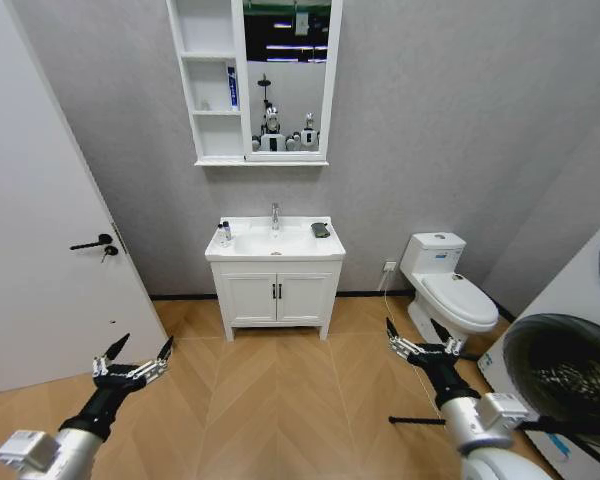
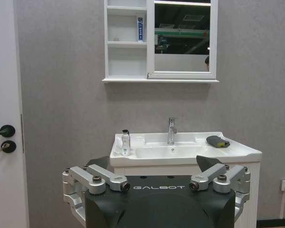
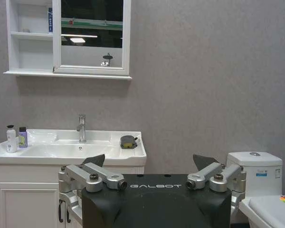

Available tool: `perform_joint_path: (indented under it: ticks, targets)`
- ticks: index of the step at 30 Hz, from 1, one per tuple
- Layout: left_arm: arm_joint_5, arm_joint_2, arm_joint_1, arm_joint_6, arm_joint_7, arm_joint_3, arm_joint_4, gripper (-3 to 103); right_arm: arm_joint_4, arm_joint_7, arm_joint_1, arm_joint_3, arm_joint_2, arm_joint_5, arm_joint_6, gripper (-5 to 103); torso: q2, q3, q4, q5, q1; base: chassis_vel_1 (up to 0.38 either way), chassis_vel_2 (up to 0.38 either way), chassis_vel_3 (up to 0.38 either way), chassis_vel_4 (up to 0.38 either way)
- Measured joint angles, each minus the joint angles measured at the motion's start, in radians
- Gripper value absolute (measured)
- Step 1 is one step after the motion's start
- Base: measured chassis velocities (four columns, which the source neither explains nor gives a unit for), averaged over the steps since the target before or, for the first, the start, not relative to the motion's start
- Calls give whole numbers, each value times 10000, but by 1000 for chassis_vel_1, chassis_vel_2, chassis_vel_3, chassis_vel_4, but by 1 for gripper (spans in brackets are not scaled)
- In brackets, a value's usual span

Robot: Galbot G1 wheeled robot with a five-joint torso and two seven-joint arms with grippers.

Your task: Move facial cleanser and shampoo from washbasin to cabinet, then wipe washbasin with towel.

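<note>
washbasin (image 1: pixel 276 243) and everything the task wants sit far off; nearest the camera are the two grippers, both hanging low over the wood-pattern floor (image 1: pixel 280 400), well short of the vanity. left gripper (image 1: pixel 132 364) has its black-tipped metal fingers spread and holds nothing; right gripper (image 1: pixel 421 344) is the same, splayed and empty, just in front of the glossy white toilet (image 1: pixel 446 285).

beyond them, the low white two-door vanity (image 1: pixel 276 296) carries the smooth ceramic washbasin top with its rounded bowl and slim chrome faucet (image 1: pixel 275 215). at the top's left edge stand a small white bottle with a dark cap (image 3: pixel 11 139) and a small purple bottle (image 3: pixel 22 137), close together. near the back right corner lies the towel (image 1: pixel 321 230), a dark folded cloth.

farthest and highest, the cabinet (image 1: pixel 210 80) hangs on the grey textured wall, matte white with three open shelves beside a framed mirror; a white-and-blue tube (image 1: pixel 232 87) stands on the middle shelf.

risks, as i judge them: the bottles are narrow, slick and nearly touching, so closing on one could tip the other into the bowl. the shelves are high and shallow-looking, so a long reach might knock the tube. a wide approach could clip the toilet or the door (image 1: pixel 40 220).
</note>
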Motion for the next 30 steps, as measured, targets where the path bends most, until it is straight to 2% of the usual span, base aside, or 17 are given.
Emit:
perform_joint_path:
  ticks: [14, 30]
  targets:
    - [-60, 93, -75, -100, 54, -50, 146, 100, 0, -92, 67, 26, -12, -78, -20, 100, 3, -1, 0, 0, -4, -42, 41, 38, -38]
    - [-74, 70, -33, -209, 159, -72, 139, 100, 1, -214, 0, 49, 4, -92, -29, 100, 0, 1, -1, -2, 3, -208, 214, 214, -216]
